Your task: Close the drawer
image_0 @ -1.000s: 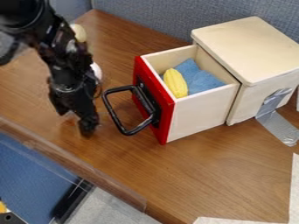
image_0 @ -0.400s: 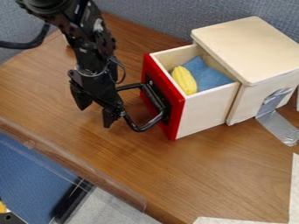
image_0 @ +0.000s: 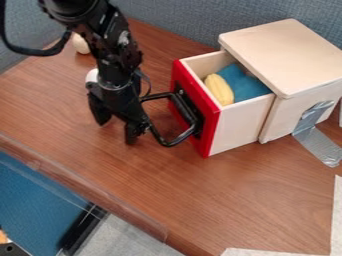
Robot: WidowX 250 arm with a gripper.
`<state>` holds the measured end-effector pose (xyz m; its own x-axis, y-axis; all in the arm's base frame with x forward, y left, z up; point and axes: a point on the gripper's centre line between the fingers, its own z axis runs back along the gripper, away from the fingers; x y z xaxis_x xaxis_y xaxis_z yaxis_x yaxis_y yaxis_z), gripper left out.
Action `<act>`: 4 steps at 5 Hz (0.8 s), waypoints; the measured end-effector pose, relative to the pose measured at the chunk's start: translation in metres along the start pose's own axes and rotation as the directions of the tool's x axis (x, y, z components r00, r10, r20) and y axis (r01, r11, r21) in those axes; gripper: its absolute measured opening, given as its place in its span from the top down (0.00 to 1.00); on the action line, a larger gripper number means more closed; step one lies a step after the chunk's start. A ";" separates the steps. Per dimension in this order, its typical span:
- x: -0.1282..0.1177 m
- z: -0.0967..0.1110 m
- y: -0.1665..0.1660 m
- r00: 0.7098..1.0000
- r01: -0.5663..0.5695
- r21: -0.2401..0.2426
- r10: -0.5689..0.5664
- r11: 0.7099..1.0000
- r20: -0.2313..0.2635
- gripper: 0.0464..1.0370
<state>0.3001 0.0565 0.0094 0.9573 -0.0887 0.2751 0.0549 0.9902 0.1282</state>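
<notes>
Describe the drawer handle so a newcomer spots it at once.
Find the pale wooden box, then its partly open drawer with the red front. The handle is the black loop jutting from that front. Unlike the jointed black gripper beside it, it is one smooth, bent bar.

A glossy black arm [image_0: 119, 52] with chunky rounded joints [image_0: 72, 9] and a thick black cable [image_0: 32, 52].

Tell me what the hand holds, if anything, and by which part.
Nothing is held: the hand is open, and the handle is at its outer side, not between its fingers.
</notes>
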 end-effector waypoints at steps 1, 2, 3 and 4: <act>0.011 -0.005 -0.005 1.000 0.000 0.018 -0.001 1.000 0.031 0.04; 0.024 -0.006 -0.015 0.999 -0.013 0.015 0.012 1.000 0.040 0.04; 0.034 -0.008 -0.022 0.999 -0.020 0.008 0.019 1.000 0.039 0.04; 0.044 -0.010 -0.025 0.998 -0.040 0.010 0.040 0.999 0.049 0.04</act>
<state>0.3440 0.0289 0.0087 0.9438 -0.0544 0.3261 0.0135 0.9919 0.1263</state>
